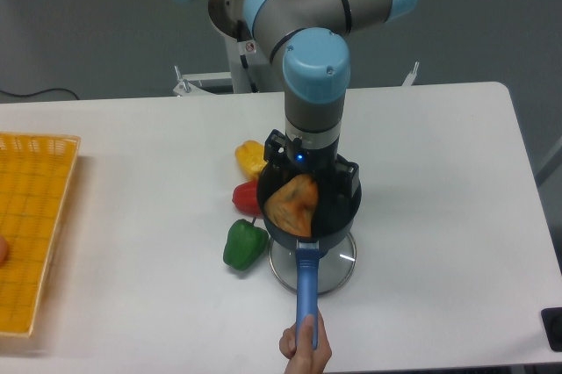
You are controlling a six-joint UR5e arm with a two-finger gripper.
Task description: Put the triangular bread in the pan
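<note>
Tan-orange with a browner crust, the triangular bread (291, 202) is tilted up on edge inside the pan (344, 209), a deep black saucepan whose bright blue handle points toward the near edge of the worktop (439, 181). A human hand (306, 349) grips the end of that handle at the near edge. The pan is held in the air above a round glass lid (338, 264).

The worktop is plain white, with a grey wall and floor behind its far edge. Just left of the pan, toward the middle of the worktop, lie a yellow bell pepper (249, 157), a red pepper (245, 198) and a green pepper (243, 245), close together. At the left edge sits a yellow basket (35, 216), well apart from the pan. The right half of the worktop is bare white surface out to its right edge.

The gripper (303, 185) points straight down into the pan, right at the bread's upper edge. Its fingers are spread wide, and it has let go of the bread.
</note>
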